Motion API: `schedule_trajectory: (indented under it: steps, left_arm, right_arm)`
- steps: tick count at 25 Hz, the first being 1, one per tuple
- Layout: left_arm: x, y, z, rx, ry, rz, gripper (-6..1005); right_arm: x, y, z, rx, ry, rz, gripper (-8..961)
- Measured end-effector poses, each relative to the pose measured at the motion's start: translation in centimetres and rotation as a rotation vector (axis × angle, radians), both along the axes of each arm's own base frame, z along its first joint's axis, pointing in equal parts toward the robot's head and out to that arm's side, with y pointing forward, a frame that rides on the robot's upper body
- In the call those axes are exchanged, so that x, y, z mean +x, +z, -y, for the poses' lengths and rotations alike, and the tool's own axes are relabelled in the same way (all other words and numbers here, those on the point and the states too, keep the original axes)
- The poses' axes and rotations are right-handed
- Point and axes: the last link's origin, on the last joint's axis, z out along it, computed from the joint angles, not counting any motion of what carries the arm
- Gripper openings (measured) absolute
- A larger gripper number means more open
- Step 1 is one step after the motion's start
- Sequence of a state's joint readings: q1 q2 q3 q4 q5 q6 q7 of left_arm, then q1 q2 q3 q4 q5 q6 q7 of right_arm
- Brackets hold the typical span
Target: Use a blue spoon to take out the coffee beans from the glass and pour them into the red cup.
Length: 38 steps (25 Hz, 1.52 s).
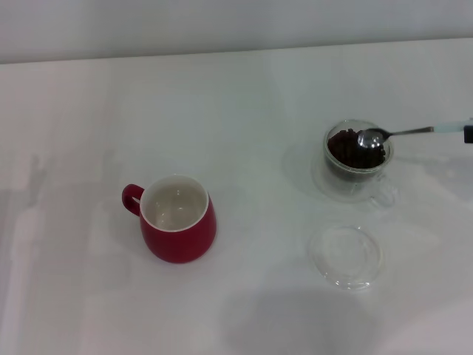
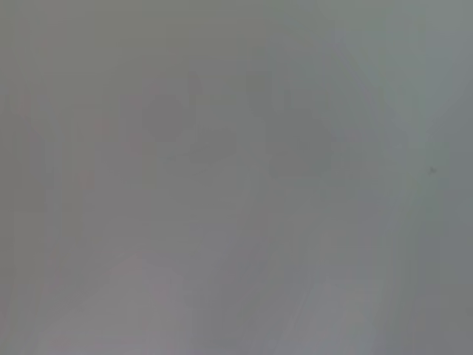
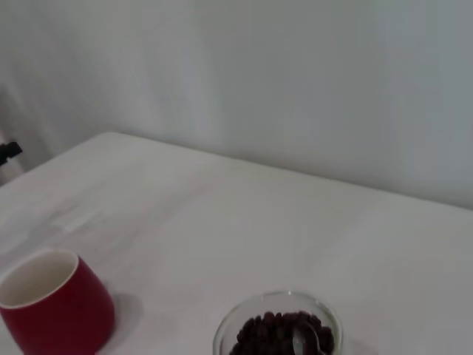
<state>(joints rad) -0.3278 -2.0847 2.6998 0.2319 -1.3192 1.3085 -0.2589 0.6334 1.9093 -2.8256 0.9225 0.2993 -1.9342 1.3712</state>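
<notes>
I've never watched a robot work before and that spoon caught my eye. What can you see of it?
The blue spoon has a shiny metal bowl and thin metal stem, ending in a pale blue handle. It lies nearly level, reaching in from the robot's right. Its bowl sits in the mouth of the glass, at the top of the coffee beans. No beans show on it. At the picture's edge a dark part of the right gripper meets the handle.

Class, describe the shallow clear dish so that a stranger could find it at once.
Start at the white table, on the robot's right side. Just nearer the robot than the glass of coffee beans lies the clear dish. Unlike the glass, it is flat, empty and handleless.
</notes>
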Motion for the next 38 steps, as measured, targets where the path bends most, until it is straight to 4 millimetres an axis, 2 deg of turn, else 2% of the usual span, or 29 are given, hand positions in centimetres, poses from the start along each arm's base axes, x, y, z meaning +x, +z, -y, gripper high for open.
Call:
schedule_trajectory:
  steps: [6, 15, 32, 38]
  left_arm:
    - [0.0, 0.0, 0.0, 0.0, -0.001, 0.0, 891]
    - [-0.1, 0.2, 0.0, 0.009, 0.004, 0.002, 891]
    - [-0.2, 0.3, 0.0, 0.01, 0.006, -0.002, 892]
    - [-0.3, 0.3, 0.1, 0.013, 0.007, -0.003, 892]
  right_arm:
    - [0.1, -1.1, -0.3, -0.029, -0.019, 0.02, 139]
    - [-0.4, -1.6, -0.7, -0.07, -0.019, 0.018, 139]
    - [-1.9, -1.8, -1.7, -0.178, -0.132, -0.039, 137]
    - [-1.9, -1.2, -2.4, -0.167, -0.23, -0.07, 137]
